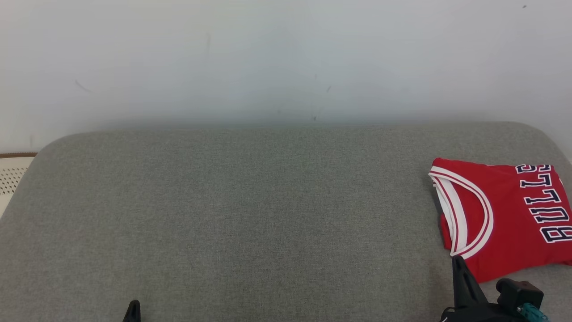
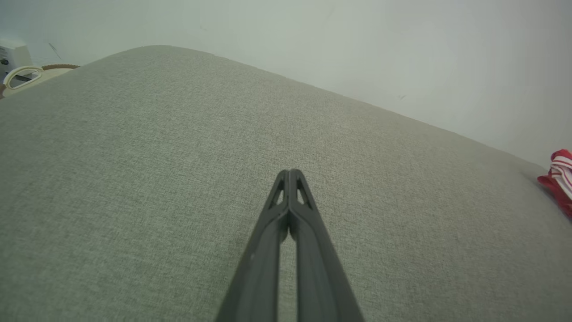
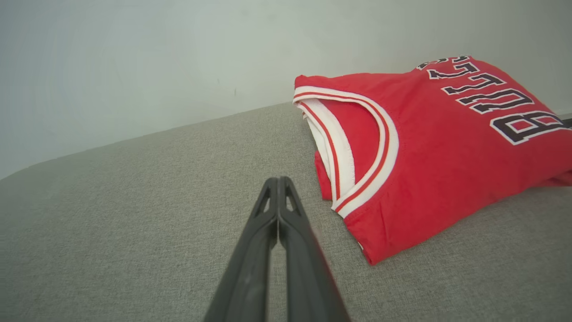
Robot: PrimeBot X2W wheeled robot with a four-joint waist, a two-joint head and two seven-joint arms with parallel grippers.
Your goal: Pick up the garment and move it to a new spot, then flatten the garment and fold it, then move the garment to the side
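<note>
Folding appears to be done: the garment [image 1: 509, 223], a red sleeveless jersey, lies as a compact, squared-off bundle at the far right of the grey surface [image 1: 250, 214], with its right edge running out of the head view. By my reading it has already been set to the side, and little or nothing of the task is left. The left claw [image 2: 290, 172] hangs over bare cloth well apart from the jersey, its two dark fingers pressed together at the tips and gripping nothing. The right claw [image 3: 278, 180] sits just beside the bundle's near corner, apart from it as far as I can tell, likewise closed tight and empty. The jersey is a smooth knit, stacked in several layers at its folded edge. It has a curved neckline banded in white with thin red stripes, and dark block letters edged in white. The surface is a padded slab with rounded corners, covered in a coarse, heathered weave, matte and unwrinkled. Behind it rises a plain pale wall [image 1: 268, 58], and past the left edge sits what looks like a cream perforated basket [image 1: 11, 174] with a brown rim.
</note>
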